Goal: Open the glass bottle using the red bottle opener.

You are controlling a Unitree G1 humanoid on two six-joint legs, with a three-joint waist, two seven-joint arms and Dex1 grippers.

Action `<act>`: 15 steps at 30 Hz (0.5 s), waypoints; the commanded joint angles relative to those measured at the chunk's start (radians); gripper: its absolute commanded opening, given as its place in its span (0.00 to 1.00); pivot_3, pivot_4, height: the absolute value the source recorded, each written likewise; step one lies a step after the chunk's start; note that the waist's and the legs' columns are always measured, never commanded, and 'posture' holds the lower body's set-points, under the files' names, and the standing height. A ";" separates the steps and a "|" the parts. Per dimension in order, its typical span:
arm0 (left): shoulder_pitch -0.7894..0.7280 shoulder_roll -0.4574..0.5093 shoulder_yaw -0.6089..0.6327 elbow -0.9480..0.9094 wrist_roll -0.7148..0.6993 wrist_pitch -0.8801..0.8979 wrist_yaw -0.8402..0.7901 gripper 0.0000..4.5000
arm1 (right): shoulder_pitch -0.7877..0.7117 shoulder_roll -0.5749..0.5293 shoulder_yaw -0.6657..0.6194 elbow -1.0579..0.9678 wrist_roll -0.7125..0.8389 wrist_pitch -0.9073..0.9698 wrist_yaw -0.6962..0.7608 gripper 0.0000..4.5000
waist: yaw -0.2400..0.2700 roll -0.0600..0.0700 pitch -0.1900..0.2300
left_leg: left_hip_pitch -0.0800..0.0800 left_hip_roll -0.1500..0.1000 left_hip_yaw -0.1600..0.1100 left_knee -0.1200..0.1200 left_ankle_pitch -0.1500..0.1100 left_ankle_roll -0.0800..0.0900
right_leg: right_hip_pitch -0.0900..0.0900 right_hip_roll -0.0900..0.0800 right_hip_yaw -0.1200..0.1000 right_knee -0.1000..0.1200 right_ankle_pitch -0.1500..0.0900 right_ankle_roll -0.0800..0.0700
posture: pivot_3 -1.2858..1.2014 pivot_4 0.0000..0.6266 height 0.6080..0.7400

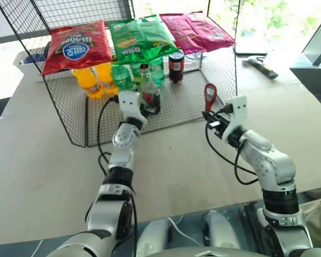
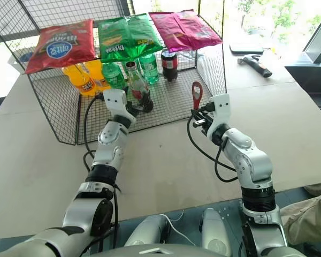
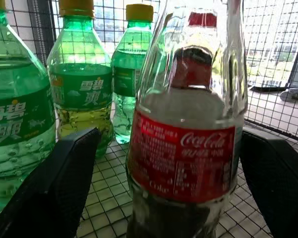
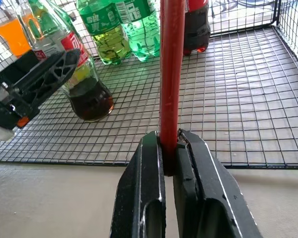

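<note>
Beige tabletop [image 1: 43, 176]; left gripper [image 1: 140, 110] jaws apart, straddling clear slim-necked glass bottle [image 3: 186, 148]; right gripper [image 4: 169, 148] jaws clamped on flat red bottle opener [image 1: 209, 95]. Next: close on bottle.

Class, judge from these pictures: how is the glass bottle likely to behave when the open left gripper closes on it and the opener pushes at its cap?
The glass bottle looks tall and slim-necked, so a push near the cap may tip it. Cola sits low, which probably steadies it. Smooth glass may slip between the left gripper's fingers.

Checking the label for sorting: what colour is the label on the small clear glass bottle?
Red with white lettering on the small clear glass bottle; clearest in the left wrist view.
</note>
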 commanded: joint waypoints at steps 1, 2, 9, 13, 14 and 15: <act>-0.073 0.020 0.007 0.081 0.025 -0.048 0.003 0.98 | -0.005 0.001 0.002 -0.050 -0.003 -0.027 0.001 0.00 | 0.000 0.000 0.000 | 0.000 0.000 0.000 0.000 0.000 0.000 | 0.000 0.000 0.000 0.000 0.000 0.000 | 0.52 0.24 0.99; -0.088 0.025 0.005 0.107 0.032 -0.045 0.002 0.98 | -0.005 0.003 0.004 -0.051 -0.005 -0.027 0.001 0.00 | -0.001 0.000 0.000 | 0.000 0.000 0.000 0.000 0.000 0.000 | 0.000 0.000 0.000 0.000 0.000 0.000 | 0.52 0.24 0.99; -0.154 0.039 0.001 0.228 0.060 -0.075 -0.001 0.93 | -0.007 0.009 0.008 -0.048 -0.010 -0.031 0.002 0.00 | -0.002 0.000 0.000 | 0.000 0.000 0.000 0.000 0.000 0.000 | 0.000 0.000 0.000 0.000 0.000 0.000 | 0.52 0.24 0.99; -0.141 0.033 0.008 0.179 0.024 -0.074 -0.058 0.70 | -0.006 0.010 0.010 -0.043 -0.014 -0.036 0.002 0.00 | -0.003 0.000 0.000 | 0.000 0.000 0.000 0.000 0.000 0.000 | 0.000 0.000 0.000 0.000 0.000 0.000 | 0.52 0.24 0.99; -0.133 0.032 0.007 0.164 0.021 -0.070 -0.068 0.66 | -0.007 0.010 0.009 -0.041 -0.014 -0.037 0.003 0.00 | -0.003 0.000 0.000 | 0.000 0.000 0.000 0.000 0.000 0.000 | 0.000 0.000 0.000 0.000 0.000 0.000 | 0.52 0.24 0.99; -0.121 0.032 0.005 0.143 0.018 -0.065 -0.078 0.64 | -0.006 0.011 0.010 -0.040 -0.015 -0.038 0.003 0.00 | -0.003 0.000 0.000 | 0.000 0.000 0.000 0.000 0.000 0.000 | 0.000 0.000 0.000 0.000 0.000 0.000 | 0.52 0.24 0.99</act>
